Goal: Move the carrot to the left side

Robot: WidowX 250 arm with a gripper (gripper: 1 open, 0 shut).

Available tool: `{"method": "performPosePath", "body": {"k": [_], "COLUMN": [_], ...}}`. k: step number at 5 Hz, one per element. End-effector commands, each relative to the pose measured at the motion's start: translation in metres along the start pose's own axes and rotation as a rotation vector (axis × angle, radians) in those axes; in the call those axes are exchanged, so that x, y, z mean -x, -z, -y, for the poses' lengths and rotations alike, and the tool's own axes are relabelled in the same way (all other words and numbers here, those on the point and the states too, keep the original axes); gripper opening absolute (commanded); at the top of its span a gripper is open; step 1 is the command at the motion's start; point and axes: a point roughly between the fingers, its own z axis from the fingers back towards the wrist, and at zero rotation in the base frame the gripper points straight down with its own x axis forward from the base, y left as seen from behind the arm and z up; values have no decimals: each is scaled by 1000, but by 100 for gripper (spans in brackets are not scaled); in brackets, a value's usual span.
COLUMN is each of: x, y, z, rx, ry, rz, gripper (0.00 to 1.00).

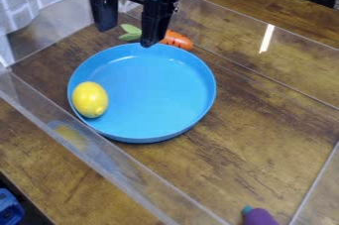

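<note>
Table (pixel 265 110): dark wood, clear walls around it.
Plate (pixel 159 95): blue, round, centre.
Arm: reaches down from top edge, pointing straight down.
Gripper (pixel 133 19): black, jaws spread wide, empty.
Lemon (pixel 89 99): on plate's left part.
Carrot (pixel 173 41): beyond plate's far rim, by the right finger.
</note>
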Motion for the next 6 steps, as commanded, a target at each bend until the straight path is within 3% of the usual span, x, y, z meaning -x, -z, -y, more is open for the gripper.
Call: {"method": "performPosePath", "body": {"k": [1, 2, 3, 5, 6], "x": [-10, -31, -36, -40, -36], "y": [3, 2, 11, 31, 20], "z": [-1, -2, -8, -24, -23], "rx": [-6, -11, -21, -40, -46], "ry": [78, 152, 158, 155, 77], "rz": [4, 25, 46, 68, 82], "gripper": [100, 100, 100, 100, 100]}}
